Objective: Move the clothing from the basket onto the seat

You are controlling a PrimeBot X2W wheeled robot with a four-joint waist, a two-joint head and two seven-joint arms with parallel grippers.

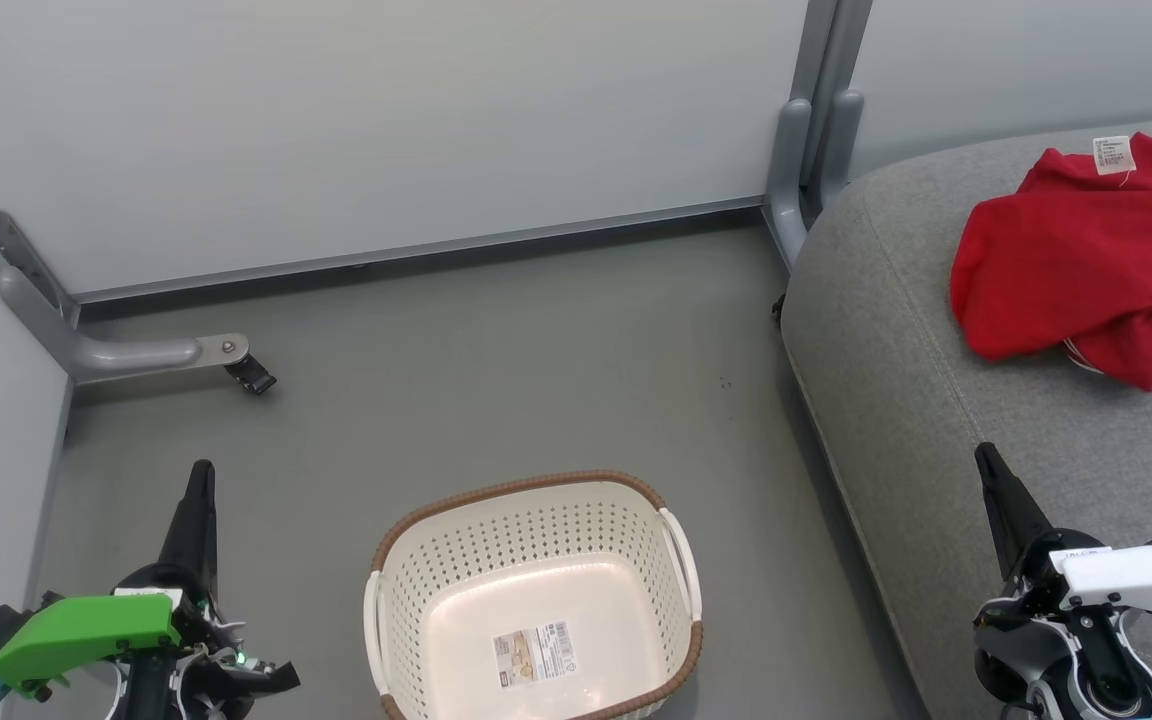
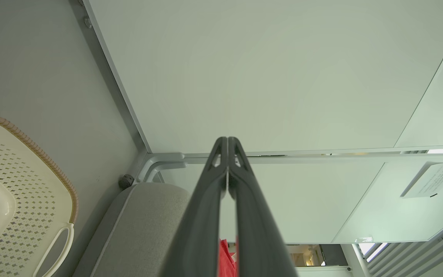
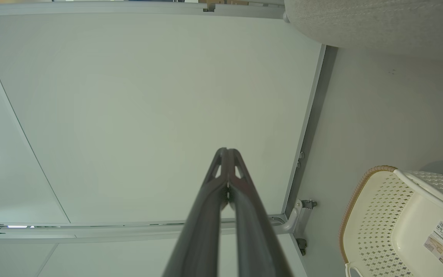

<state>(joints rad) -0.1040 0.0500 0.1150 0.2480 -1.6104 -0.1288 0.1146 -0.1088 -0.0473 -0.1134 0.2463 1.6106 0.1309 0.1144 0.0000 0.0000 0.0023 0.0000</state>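
On the grey seat (image 1: 896, 400), toward its far right, we see the red clothing (image 1: 1086, 260) lying in a crumpled heap, a white tag (image 1: 1114, 155) showing. Left of the seat, on the floor (image 1: 536, 350), stands the cream basket (image 1: 526, 484), a paper label (image 1: 534, 652) on its bare bottom. Our left gripper (image 1: 199, 480) and right gripper (image 1: 986, 460) have their fingers pressed together, holding nothing, one on each side of the basket.

Soft, even overhead light keeps the room bright. The floor (image 1: 496, 360) takes only a faint shadow along the seat (image 1: 886, 420) edge, and the basket (image 1: 526, 530) shows a pale sheen on its glossy bottom. The head view is sharp. The wrist views slightly bend the panel rails (image 3: 129, 227) near their edges, and a gap (image 2: 441, 151) blows out white.
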